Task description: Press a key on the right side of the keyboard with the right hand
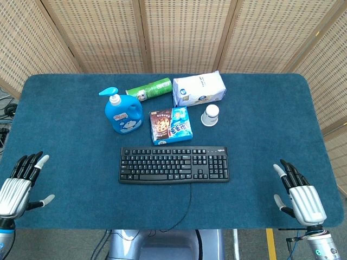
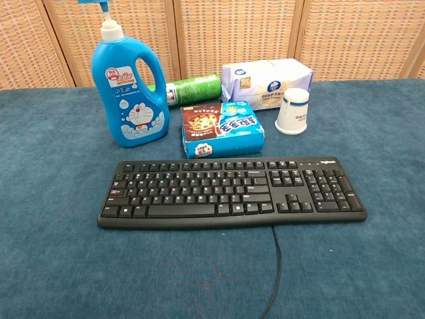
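Note:
A black keyboard (image 1: 173, 164) lies flat in the middle of the blue table, its number pad at the right end; the chest view shows the keyboard (image 2: 232, 192) close up with its cable running toward the front edge. My right hand (image 1: 297, 193) hovers near the table's front right corner, fingers spread, holding nothing, well to the right of the keyboard. My left hand (image 1: 20, 182) is at the front left corner, fingers apart and empty. Neither hand appears in the chest view.
Behind the keyboard stand a blue detergent bottle (image 1: 122, 112), a green can (image 1: 149, 89) lying on its side, a snack box (image 1: 171, 125), a white tissue pack (image 1: 198, 89) and an upturned white cup (image 1: 210, 115). The keyboard's cable (image 1: 187, 208) runs off the front edge.

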`<state>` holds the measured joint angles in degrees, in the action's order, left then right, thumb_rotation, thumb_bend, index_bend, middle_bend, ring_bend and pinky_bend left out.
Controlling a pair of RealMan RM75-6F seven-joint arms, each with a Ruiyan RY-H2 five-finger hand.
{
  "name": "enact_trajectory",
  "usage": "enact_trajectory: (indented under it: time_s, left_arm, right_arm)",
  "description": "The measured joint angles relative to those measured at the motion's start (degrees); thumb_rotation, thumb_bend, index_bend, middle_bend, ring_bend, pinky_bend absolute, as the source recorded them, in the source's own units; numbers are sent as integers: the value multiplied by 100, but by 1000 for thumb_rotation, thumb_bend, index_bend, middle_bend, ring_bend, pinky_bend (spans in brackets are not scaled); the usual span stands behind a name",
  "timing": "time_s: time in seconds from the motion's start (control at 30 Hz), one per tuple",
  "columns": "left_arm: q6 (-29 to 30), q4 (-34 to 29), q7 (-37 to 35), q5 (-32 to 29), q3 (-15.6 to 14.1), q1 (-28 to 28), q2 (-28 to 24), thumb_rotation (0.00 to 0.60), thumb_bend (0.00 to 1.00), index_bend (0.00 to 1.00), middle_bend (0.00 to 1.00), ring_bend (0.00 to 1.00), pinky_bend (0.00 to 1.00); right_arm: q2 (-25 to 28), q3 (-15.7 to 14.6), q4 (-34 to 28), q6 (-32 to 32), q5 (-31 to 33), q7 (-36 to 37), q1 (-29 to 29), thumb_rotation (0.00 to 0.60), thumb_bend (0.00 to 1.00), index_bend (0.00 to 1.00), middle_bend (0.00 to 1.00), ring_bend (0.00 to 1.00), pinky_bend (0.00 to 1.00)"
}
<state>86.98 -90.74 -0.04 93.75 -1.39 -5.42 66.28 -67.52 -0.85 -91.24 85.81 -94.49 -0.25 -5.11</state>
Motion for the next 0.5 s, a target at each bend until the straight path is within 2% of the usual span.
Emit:
enact_trajectory:
  time_s: [0.5]
  left_arm:
    - [-20,-3,-4,44,-17,-20,1,600,0,0,0,0,0]
  right_arm:
    - [38,-14,-20,-9,-3,72,5,600,414,0,0,0,207]
